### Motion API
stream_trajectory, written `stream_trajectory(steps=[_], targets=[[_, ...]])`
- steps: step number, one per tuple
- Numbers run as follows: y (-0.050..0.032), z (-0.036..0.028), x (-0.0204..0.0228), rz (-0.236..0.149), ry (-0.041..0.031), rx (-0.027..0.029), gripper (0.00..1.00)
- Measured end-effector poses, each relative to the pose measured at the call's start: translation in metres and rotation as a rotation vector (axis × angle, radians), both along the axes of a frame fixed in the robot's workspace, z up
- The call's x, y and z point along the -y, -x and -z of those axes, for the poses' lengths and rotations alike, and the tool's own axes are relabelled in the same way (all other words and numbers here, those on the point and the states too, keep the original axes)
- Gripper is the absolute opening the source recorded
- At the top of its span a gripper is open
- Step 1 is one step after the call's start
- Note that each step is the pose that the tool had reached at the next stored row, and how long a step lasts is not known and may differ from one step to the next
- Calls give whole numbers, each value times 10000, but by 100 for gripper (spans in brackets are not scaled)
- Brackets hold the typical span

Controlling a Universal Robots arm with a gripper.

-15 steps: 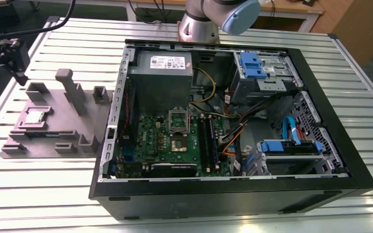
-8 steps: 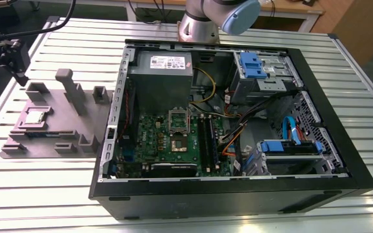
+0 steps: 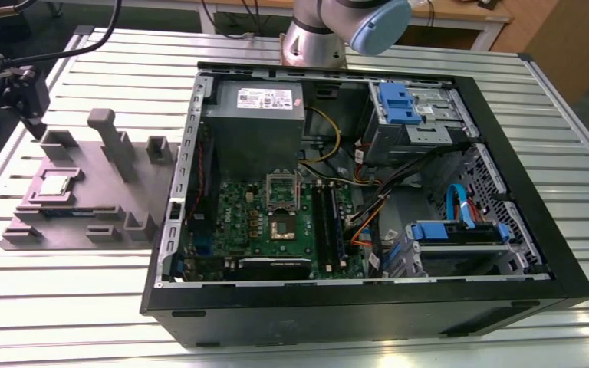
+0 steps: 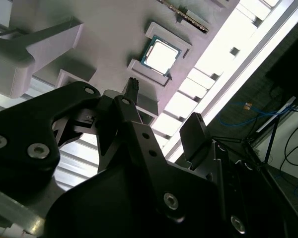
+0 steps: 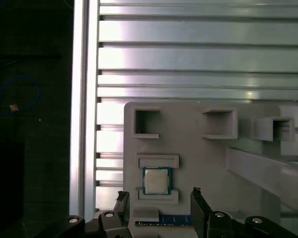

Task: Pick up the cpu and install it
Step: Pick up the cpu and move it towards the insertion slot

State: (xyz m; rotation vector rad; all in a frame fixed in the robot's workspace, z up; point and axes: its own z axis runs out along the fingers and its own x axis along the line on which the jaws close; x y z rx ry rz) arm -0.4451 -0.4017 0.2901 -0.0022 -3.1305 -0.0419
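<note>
On the grey fixture (image 3: 100, 207), which lies flat on the slatted metal surface (image 3: 90, 307), the cpu (image 5: 156, 180) rests in a shallow square seat between two raised lips, metal top facing up. In the exterior view, the cpu (image 3: 56, 184) lies in the part of the fixture farthest from the case (image 3: 376, 307). The case stands just beside the fixture, on the exterior view's right.

The pincer (image 5: 159, 194) hangs above the fixture, over the cpu seat and apart from it. Its two black fingers (image 5: 121, 199) are spread apart, one to each side of the seat, with a gap wider than the cpu. Both fingers hang clear of the cpu and of the fixture lips. The second wrist view shows the same spread of the pincer (image 4: 164, 106), with the cpu (image 4: 161, 54) beyond the fingertips.

A narrow blue strip (image 5: 169, 219) lies on the fixture, just beside the cpu seat. Open rectangular pockets (image 5: 146, 123) and upright posts (image 3: 103, 126) stand elsewhere on the fixture.

Inside the open case, the motherboard (image 3: 274, 222) lies flat along the side nearest the fixture. Its socket (image 3: 282, 226) is near the middle of the board. The power supply (image 3: 257, 115) is beyond the motherboard, by the arm (image 3: 320, 31).
</note>
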Motion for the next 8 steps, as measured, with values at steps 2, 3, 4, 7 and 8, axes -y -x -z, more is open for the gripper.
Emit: stream_trajectory(steps=[2,3,4,7,8], targets=[[0,18,1,1,1,2,60],[0,29,3,1,3,6,60],[0,41,6,0,10,11,60],[0,72,18,0,40,33,60],[-1,79,18,0,54,47,60]])
